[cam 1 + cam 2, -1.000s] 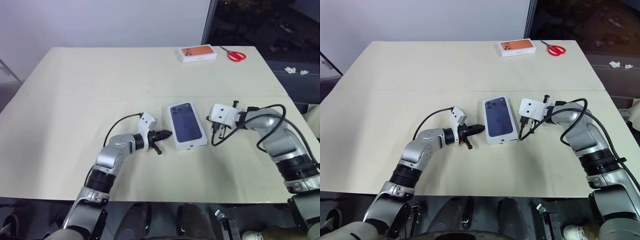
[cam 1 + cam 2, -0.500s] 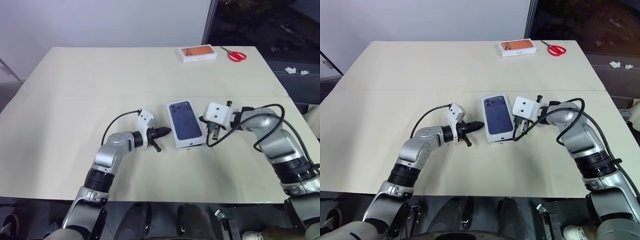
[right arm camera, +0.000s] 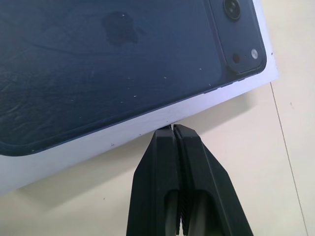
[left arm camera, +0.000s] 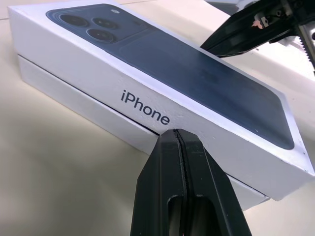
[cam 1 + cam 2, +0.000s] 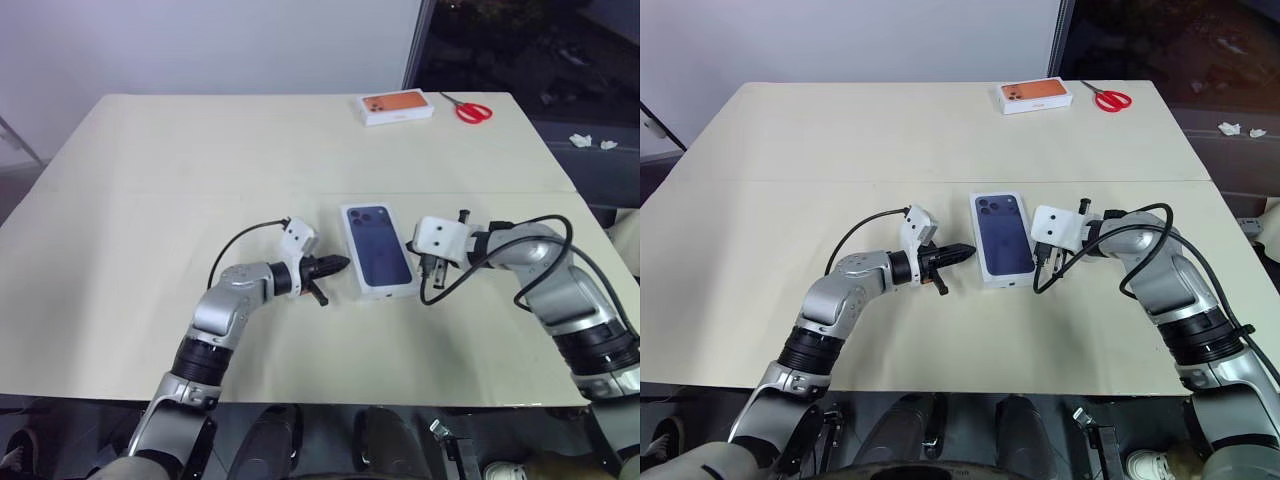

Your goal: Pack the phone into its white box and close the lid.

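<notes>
Lid [image 5: 379,250] sits on the white box [image 4: 74,96] at mid-table [image 5: 150,200], printed phone face up, camera cluster at the far end. In the left wrist view the lid is not fully down: a strip of the box wall shows below its edge along the left side. Phone itself not visible

Left gripper [image 5: 340,265]: fingers pressed together, holding nothing, tip just beside the box's left long side at the seam under the "iPhone" lettering

Right gripper [image 3: 173,129]: fingers likewise closed and empty, tip at the lid's right edge, pointing down and inward; cannot tell if it touches

The two grippers flank the box from opposite sides

Far edge of table: orange-topped box [image 5: 396,106], red scissors [image 5: 468,109] beside it, well apart from the work area
</notes>
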Controlling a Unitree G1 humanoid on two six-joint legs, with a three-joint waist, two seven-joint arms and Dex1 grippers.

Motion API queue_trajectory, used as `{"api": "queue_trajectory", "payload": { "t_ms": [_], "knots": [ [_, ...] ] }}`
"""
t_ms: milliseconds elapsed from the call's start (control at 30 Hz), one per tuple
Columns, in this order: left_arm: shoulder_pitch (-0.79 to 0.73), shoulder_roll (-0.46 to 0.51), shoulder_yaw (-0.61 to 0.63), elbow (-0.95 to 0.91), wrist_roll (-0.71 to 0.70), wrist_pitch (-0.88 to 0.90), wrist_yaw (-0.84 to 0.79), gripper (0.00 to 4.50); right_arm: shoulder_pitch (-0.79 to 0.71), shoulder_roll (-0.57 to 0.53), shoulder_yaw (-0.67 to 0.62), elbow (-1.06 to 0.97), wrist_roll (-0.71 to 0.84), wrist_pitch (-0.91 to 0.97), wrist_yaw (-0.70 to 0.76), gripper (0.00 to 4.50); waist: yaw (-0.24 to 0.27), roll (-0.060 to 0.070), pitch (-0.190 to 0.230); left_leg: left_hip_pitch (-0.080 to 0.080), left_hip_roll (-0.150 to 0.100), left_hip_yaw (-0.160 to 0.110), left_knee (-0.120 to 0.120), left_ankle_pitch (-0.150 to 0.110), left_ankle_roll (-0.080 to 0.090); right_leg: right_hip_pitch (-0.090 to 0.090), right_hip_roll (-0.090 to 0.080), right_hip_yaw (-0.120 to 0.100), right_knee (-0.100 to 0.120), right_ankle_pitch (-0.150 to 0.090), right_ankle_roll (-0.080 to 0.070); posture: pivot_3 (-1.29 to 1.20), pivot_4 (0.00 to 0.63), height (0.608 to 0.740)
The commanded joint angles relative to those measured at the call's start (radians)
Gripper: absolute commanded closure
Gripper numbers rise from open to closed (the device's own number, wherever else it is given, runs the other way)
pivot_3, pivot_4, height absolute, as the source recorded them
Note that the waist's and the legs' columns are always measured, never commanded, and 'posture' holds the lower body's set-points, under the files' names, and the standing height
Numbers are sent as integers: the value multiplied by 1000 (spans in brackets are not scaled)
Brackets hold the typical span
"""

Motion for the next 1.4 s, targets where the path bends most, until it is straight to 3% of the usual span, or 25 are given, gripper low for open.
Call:
{"api": "queue_trajectory", "payload": {
  "t_ms": [33, 633, 867, 1067, 1233, 1400],
  "knots": [
    [8, 3, -5, -50, -24, 1, -9, 4500, 8, -5, -14, -51, 7, -11, -1, 4414, 0, 0, 0, 0, 0, 0, 0, 0, 0, 0, 0, 0, 0, 0, 0, 0, 150, 740],
    [36, 63, 38, -79, -50, 11, 4, 4500, -12, 6, -15, -58, 11, -5, 12, 4414, -3, 0, 0, 0, 0, 0, 0, 0, 0, 0, 0, 0, 0, 0, 0, 0, 150, 740],
    [-81, 29, 105, -92, -137, 72, 34, 4500, -123, 65, -118, -11, 171, 155, 22, 4414, 2, 0, 0, 0, 1, 0, 1, 0, 0, 0, 0, 0, 0, 0, 0, 0, 150, 740],
    [-139, -39, 35, -15, -106, 34, 24, 4500, -97, 81, -88, -36, 194, 186, 22, 4414, 1, -1, 0, 0, -1, 0, 1, 0, 0, 2, 0, -1, -1, 0, 0, 0, 150, 740],
    [-112, 4, -57, 47, -21, 41, 25, 4500, 23, 33, -44, -133, 220, 203, 92, 4414, -5, 0, 0, 0, 0, 0, 1, 0, 0, 1, 0, 0, 0, 0, 0, 0, 150, 740],
    [-65, 64, -89, 53, 21, 55, 13, 4500, 36, 44, -38, -170, 231, 231, 80, 4414, -11, 0, 0, 2, 2, 1, 1, 0, 0, 2, 1, 0, 0, 0, 0, 0, 150, 740]
  ]
}}
